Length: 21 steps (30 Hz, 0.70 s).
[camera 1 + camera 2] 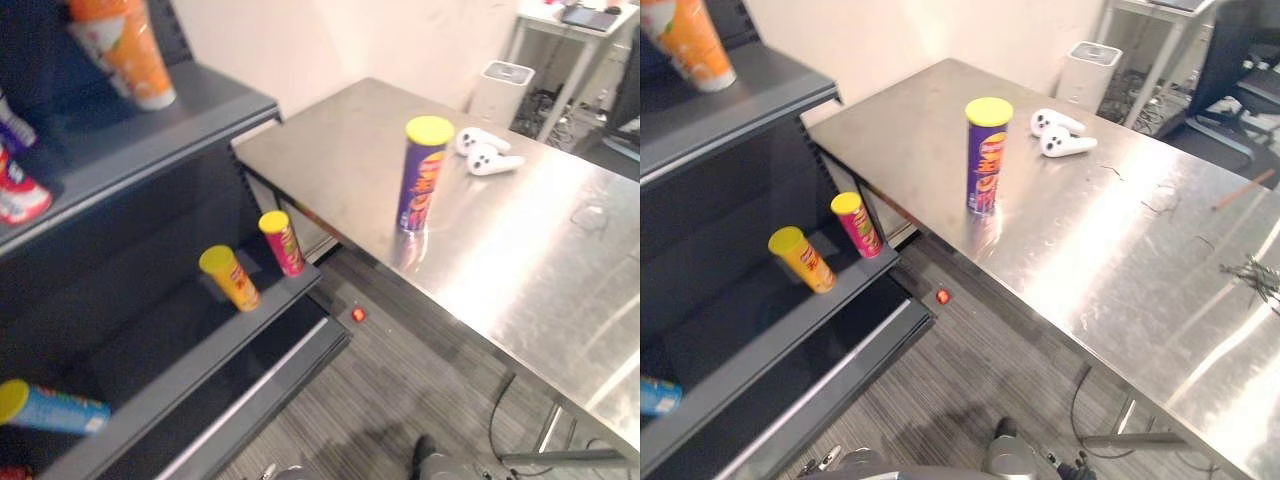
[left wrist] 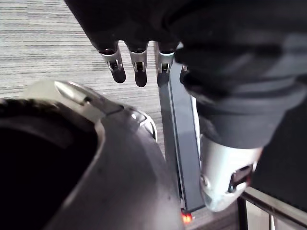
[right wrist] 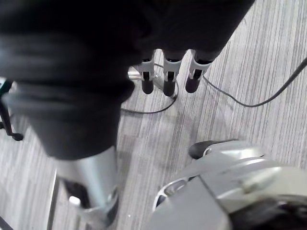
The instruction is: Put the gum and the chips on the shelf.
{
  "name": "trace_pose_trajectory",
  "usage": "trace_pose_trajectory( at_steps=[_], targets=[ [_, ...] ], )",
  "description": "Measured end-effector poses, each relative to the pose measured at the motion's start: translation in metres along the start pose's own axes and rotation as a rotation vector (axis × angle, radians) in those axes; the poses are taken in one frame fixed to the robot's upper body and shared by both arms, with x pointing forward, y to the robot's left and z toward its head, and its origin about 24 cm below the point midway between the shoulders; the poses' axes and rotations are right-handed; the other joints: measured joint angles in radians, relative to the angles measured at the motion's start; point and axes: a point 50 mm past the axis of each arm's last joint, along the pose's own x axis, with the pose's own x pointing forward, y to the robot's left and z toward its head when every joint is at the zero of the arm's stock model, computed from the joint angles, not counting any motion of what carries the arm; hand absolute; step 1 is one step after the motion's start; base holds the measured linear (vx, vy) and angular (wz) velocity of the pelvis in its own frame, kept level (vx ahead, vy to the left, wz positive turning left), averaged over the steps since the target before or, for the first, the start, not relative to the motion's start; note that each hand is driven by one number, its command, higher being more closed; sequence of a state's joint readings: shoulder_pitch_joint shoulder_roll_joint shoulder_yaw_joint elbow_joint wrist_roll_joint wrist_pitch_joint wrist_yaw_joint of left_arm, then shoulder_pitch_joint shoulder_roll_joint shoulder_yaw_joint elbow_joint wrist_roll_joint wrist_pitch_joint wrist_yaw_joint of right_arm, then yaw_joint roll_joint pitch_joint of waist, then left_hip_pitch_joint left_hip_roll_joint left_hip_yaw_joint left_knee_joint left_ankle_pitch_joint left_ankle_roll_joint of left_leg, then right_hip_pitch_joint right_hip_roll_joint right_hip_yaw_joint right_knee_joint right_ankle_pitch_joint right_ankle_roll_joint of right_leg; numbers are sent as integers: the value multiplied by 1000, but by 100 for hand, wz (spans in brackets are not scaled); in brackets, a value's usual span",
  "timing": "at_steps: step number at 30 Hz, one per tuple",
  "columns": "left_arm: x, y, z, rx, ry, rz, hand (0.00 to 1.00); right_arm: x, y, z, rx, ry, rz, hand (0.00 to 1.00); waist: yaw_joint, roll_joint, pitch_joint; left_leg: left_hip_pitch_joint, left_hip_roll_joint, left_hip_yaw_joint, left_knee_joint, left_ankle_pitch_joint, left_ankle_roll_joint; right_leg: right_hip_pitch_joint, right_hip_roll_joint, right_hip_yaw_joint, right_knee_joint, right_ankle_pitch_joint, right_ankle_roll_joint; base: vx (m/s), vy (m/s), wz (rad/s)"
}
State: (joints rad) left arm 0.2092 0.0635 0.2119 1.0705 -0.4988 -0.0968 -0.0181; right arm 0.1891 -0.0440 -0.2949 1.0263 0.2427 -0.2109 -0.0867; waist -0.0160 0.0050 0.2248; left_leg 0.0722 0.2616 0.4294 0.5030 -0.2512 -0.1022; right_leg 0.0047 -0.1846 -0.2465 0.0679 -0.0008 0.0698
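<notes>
Over grey carpet (image 1: 400,380) the left hand (image 2: 139,72) and right hand (image 3: 169,81) hang empty, fingers slack and apart. A small red thing (image 1: 358,314) beside the shelf (image 1: 200,350) may be the gum. Farther off, the chips can (image 1: 423,175) stands upright near the steel table (image 1: 520,240) edge, handy to grasp.

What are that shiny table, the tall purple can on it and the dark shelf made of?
The table looks like brushed stainless steel: silver, with streaky glare and faint reflections. The purple chips can seems a glossy printed cardboard tube, though that is a guess; its yellow lid looks plastic. The shelf looks like matte dark-grey painted metal: thin, flat boards.
</notes>
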Motion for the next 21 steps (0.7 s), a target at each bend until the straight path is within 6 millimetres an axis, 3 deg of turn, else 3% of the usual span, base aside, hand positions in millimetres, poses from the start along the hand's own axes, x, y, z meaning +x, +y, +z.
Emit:
trace_pose_trajectory(
  at_steps=[2, 3, 4, 5, 7, 11, 21],
  targets=[
    [-1, -1, -1, -9, -17, -2, 0, 1, 3, 4, -26, -19, 20, 0, 2, 2, -1, -21, -49, -105, -146, 2, 17, -6, 4, 65, -5, 8, 14, -43, 188, -94],
    [-2, -5, -5, -24, -17, -8, 0, 0, -1, 6, -35, -35, 16, 0, 9, 22, -11, -37, -61, -179, -238, 24, 1, -12, 28, 96, -28, 23, 36, -60, 213, -107],
    [-2, -4, -5, -40, -20, -1, 0, 0, -1, 5, -42, -31, 18, 0, 25, 19, -15, -29, -69, -168, -238, 8, 0, -9, 30, 123, -48, 37, 52, 11, 218, -89],
    [-3, -2, -3, -46, -30, 7, 0, -2, 1, 4, -52, -37, 32, 0, 19, 27, -33, -30, -79, -157, -255, 4, 3, -5, 30, 135, -37, 43, 60, 130, 212, -58],
    [-3, -1, 3, -50, -63, 11, 0, -4, 4, -1, -54, -26, 44, 0, 27, -7, -34, -10, -118, -143, -287, 5, 7, -4, 13, 141, -1, 17, 44, 196, 225, -27],
    [-3, 0, 0, -50, -56, 17, 0, -6, 6, -2, -64, -36, 42, 0, 35, -15, -66, 39, -165, -109, -336, 26, 27, 8, -12, 146, -31, 22, 56, 155, 138, -19],
    [-4, 2, -9, -39, -18, 14, 0, -6, 0, -5, -40, -28, 3, 0, 41, 4, -109, 77, -163, -107, -345, 26, 27, 38, -3, 138, -64, 23, 56, 75, 5, -14]
  ],
)
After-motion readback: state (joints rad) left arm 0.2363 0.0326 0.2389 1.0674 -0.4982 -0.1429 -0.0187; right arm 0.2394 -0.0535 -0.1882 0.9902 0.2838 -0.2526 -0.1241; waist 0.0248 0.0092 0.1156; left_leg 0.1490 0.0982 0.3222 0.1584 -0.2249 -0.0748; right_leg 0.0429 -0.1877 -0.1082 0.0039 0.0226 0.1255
